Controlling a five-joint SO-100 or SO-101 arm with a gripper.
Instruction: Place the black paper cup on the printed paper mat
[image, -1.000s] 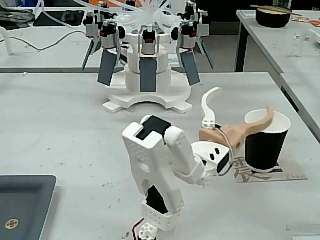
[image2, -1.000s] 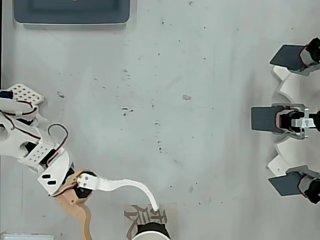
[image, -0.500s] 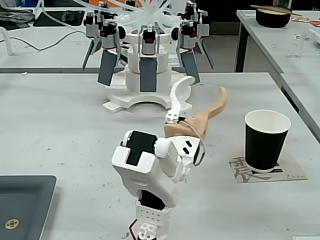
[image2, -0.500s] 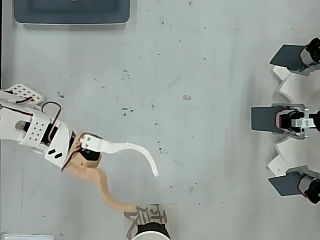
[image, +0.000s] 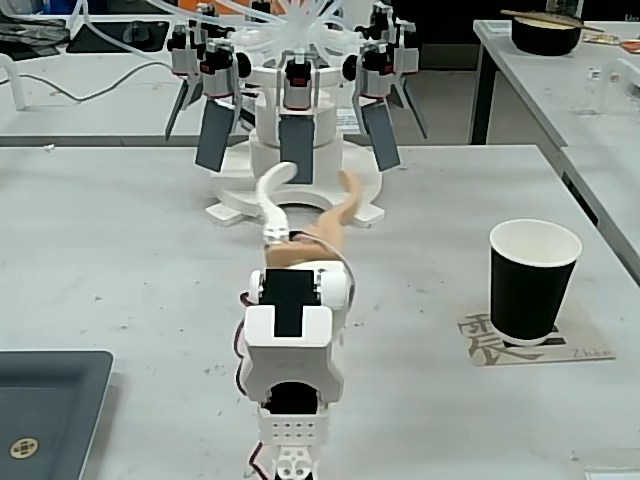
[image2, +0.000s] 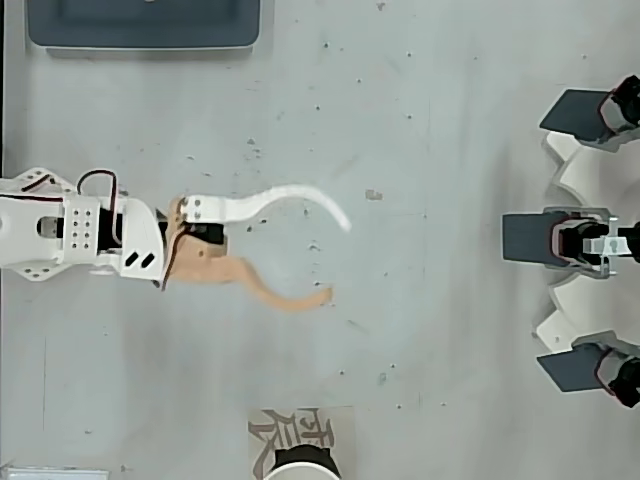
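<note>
The black paper cup (image: 533, 283) stands upright on the printed paper mat (image: 490, 345) at the right of the table in the fixed view. In the overhead view the cup's black side and white rim (image2: 303, 464) show at the bottom edge, resting on the mat (image2: 270, 434). My gripper (image2: 335, 260) hangs over bare table well away from the cup, open, with a white curved finger (image2: 295, 198) and a tan curved finger (image2: 270, 290) spread apart and nothing between them. In the fixed view the gripper (image: 310, 180) points toward the back of the table.
A dark grey tray (image: 45, 410) lies at the front left in the fixed view. A white multi-arm device with dark paddles (image: 295, 110) stands at the back centre. A dark bowl with a stick (image: 545, 32) sits on another table at the back right.
</note>
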